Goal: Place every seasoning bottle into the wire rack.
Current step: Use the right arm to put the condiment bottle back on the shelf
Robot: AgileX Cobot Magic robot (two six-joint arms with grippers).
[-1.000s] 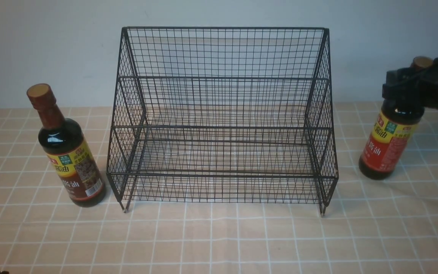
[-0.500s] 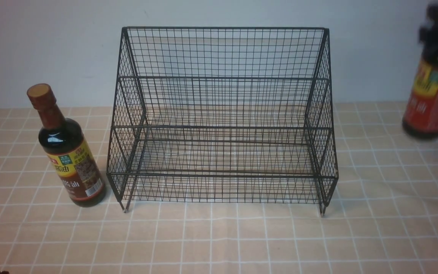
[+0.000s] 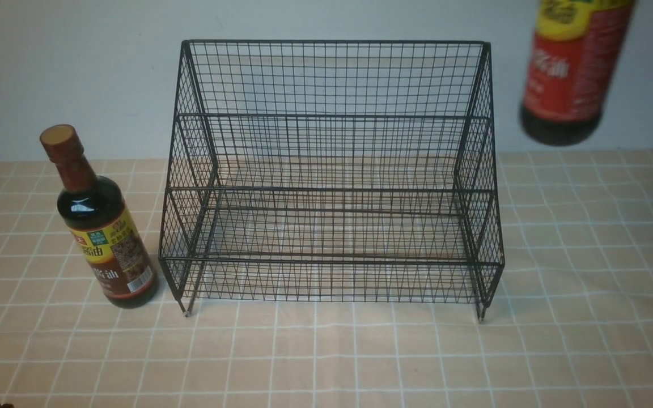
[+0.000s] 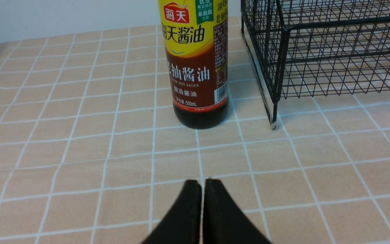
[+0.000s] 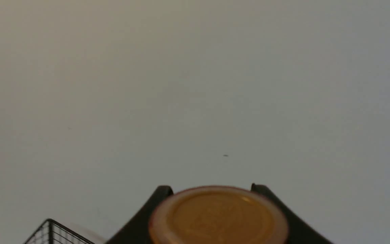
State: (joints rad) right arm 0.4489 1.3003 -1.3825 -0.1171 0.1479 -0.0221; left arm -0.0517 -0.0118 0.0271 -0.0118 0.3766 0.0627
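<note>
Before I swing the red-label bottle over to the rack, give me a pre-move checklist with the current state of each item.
1. Red-label bottle held in right gripper: ok.
2. Bottle's base off the table: ok.
3. Rack standing on its feet: ok.
4. Rack free of bottles: ok.
5. Left gripper shut, away from the brown-label bottle: ok.
6. Grip firm enough not to slip: cannot tell.

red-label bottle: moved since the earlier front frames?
Yes. The red-label bottle was standing on the table right of the wire rack; now it hangs higher, its base to the right of the rack.
</note>
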